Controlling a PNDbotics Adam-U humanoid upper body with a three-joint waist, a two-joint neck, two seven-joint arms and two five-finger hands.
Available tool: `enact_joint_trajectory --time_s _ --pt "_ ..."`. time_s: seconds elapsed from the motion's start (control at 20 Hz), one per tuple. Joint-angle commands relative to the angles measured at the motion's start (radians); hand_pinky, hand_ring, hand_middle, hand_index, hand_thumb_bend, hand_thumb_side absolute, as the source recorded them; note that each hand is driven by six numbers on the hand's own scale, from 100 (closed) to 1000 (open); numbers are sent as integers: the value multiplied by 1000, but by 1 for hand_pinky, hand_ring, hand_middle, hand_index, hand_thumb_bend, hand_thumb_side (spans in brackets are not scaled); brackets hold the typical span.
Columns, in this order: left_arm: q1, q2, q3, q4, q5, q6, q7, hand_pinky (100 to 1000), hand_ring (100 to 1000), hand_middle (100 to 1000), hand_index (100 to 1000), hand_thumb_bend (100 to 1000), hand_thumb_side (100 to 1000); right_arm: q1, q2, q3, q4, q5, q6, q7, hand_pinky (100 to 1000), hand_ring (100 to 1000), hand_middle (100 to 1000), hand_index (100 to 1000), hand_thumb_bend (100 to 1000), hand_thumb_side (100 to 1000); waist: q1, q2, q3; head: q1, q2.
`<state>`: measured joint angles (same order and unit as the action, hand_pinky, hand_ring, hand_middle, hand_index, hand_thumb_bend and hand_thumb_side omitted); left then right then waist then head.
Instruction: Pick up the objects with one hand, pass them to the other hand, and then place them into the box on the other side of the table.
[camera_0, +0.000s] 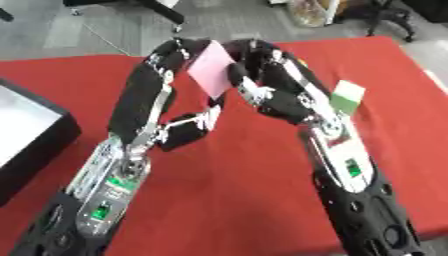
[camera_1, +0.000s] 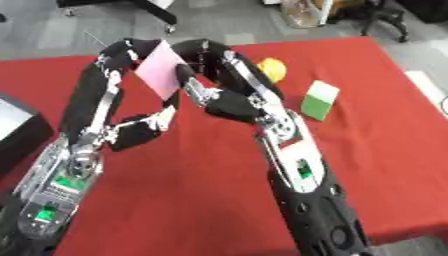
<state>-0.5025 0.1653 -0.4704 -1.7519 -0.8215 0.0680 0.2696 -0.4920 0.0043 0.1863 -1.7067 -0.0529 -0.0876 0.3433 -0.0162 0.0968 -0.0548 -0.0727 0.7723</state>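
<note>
1. A pink block (camera_1: 161, 69) stands between the robot's two raised hands above the middle far part of the red table (camera_0: 227, 190), held clear of the cloth. It sits as a diamond, one corner up and one down, so its long axis runs nearly vertical with a slight lean toward the robot's right at the lower tip; one face is turned to the camera.
2. The left hand (camera_1: 118, 57) meets the block along its left edge, fingers bent over the upper left corner and curled onto the block.
3. The right hand (camera_1: 203, 65) meets the block from the opposite side, its fingers bent in against the right edge, also pinching the block. Both hands have the block at once.
4. A green and white block (camera_1: 318, 100) stands on the cloth just right of the right forearm, apart from the pink block.
5. A yellow rounded object (camera_1: 272, 68) lies on the cloth behind the right hand, partly hidden by it.
6. A black box (camera_0: 31, 135) with a pale inside sits at the table's left edge, well apart from the pink block.
</note>
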Motion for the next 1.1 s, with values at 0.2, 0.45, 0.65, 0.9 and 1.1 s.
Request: enact_joint_trajectory --time_s 0.2,0.45,0.65,0.9,1.1 --pt "-17 -2 6 1 13 1 51 606 643 628 678 100 240 -13 4 3 -33 -18 -1 14 833 822 663 492 100 349 0 -13 -1 -1 -2" --pt "-15 -2 9 -6 33 -9 91 609 634 617 666 100 344 -12 3 4 -29 -20 7 33 835 831 678 550 100 427 0 -12 1 -2 -2" --pt "-12 0 9 -18 34 -22 120 610 627 611 661 100 417 -11 4 4 -25 -27 14 49 836 838 691 591 100 519 0 -12 1 -3 -2" --pt "-3 6 6 -57 20 -52 163 609 615 598 654 100 436 -10 6 0 -19 -47 22 37 837 842 704 651 128 617 2 -13 0 -6 -2" --pt "5 11 0 -88 9 -73 179 611 613 596 655 100 424 -11 7 1 -15 -56 25 25 837 842 705 668 137 635 3 -13 0 -8 -2"
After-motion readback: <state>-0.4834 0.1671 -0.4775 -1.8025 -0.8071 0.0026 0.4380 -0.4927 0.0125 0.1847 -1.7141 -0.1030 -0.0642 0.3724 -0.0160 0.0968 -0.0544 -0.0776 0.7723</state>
